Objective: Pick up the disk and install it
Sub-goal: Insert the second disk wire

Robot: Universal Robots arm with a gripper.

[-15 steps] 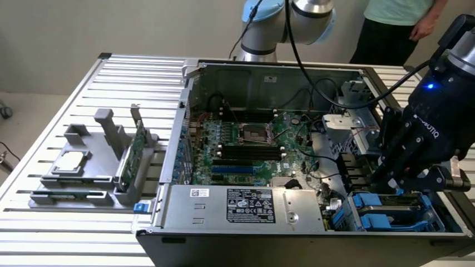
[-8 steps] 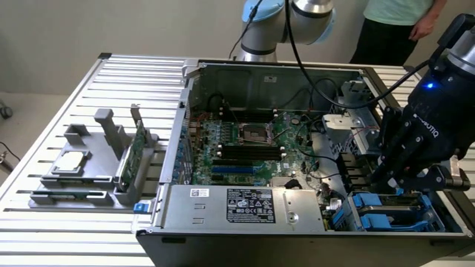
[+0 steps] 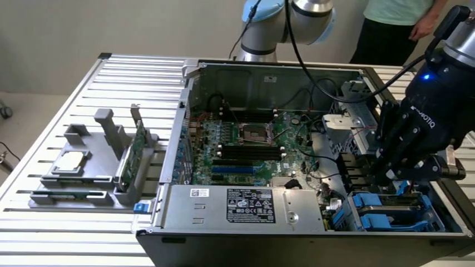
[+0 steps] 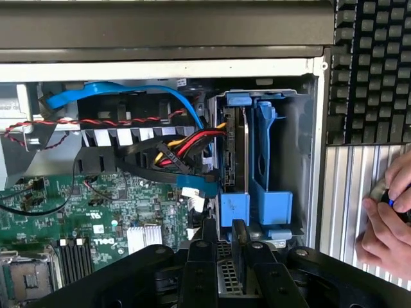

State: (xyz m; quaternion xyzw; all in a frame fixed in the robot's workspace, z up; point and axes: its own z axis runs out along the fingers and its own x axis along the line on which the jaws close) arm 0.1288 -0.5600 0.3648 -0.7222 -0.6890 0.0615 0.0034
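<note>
One silver-grey hard drive in its blue plastic carrier sits in the bay.
The black end effector hovers above, part-open, gripping nothing visible.

White letters reading "OBOTIQ", the rest of the word cut off, run along the black body of the gripper at the exterior view's right. "DELL" is printed in white on the green motherboard in the wrist view. The white label on the silver-grey metal power supply box, nearest the camera in the exterior view, carries print too small to read.
</note>
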